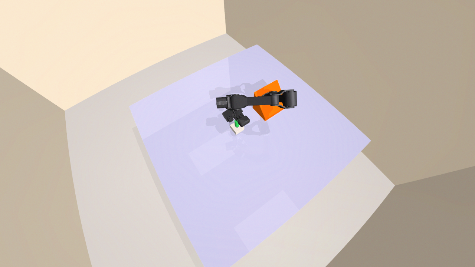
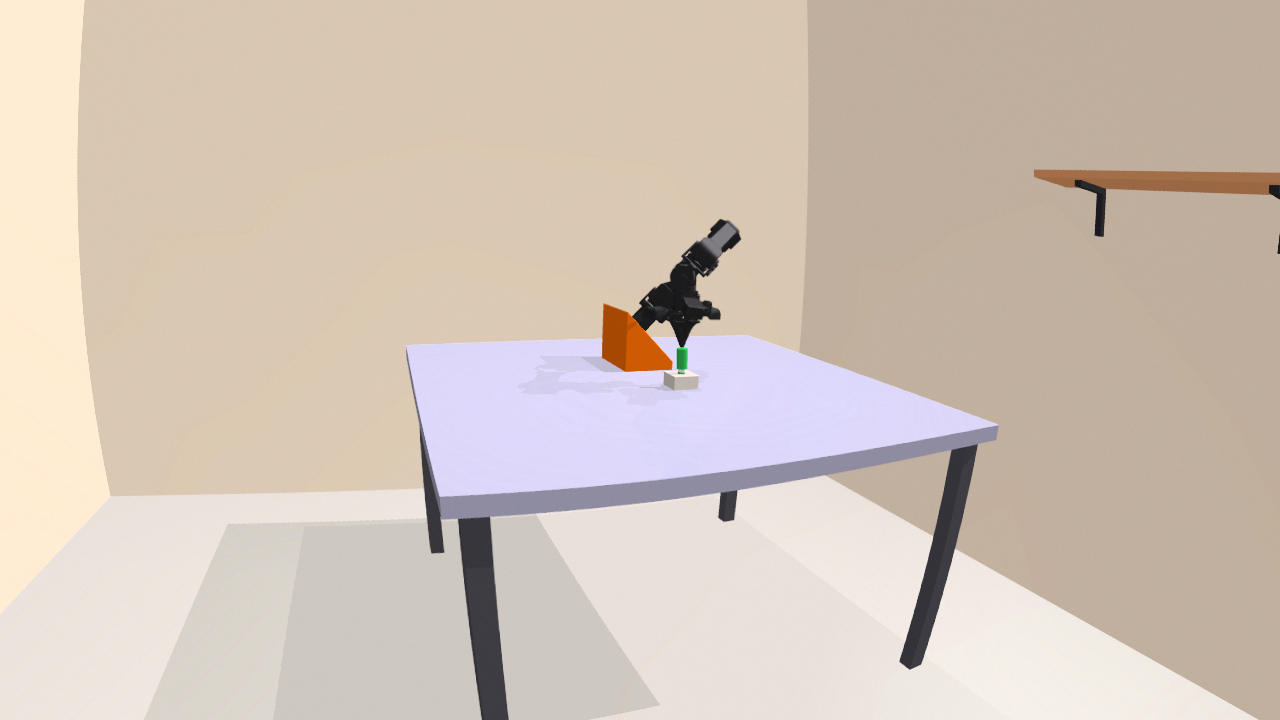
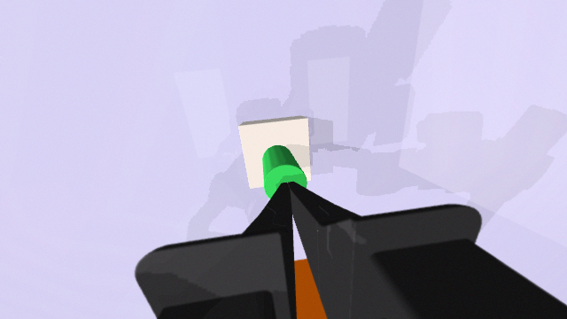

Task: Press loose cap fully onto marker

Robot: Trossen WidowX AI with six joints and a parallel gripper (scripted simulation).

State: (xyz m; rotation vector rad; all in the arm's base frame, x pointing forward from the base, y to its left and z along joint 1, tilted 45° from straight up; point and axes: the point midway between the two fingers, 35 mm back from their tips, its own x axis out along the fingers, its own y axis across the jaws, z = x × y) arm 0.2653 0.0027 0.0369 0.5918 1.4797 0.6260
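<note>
The green cap (image 1: 236, 124) (image 2: 682, 358) (image 3: 277, 155) sits upright on the marker in the cream holder block (image 1: 238, 131) (image 2: 681, 382) (image 3: 252, 137). A short green piece of the marker (image 2: 681, 371) shows between cap and block in the exterior view; the rest of the marker is hidden. My gripper (image 2: 682, 345) (image 3: 288, 189) is shut with nothing between its fingers and points down. Its joined fingertips are at the cap's flat top, touching it or very close above it. How firmly the cap is seated cannot be told.
An orange wedge (image 1: 265, 114) (image 2: 640, 351) (image 3: 307, 288) stands on the lavender table (image 1: 298, 159) (image 2: 554, 429) behind the block, under the arm. The arm reaches over it. A brown wall shelf (image 2: 1163, 181) is far off to the right in the exterior view.
</note>
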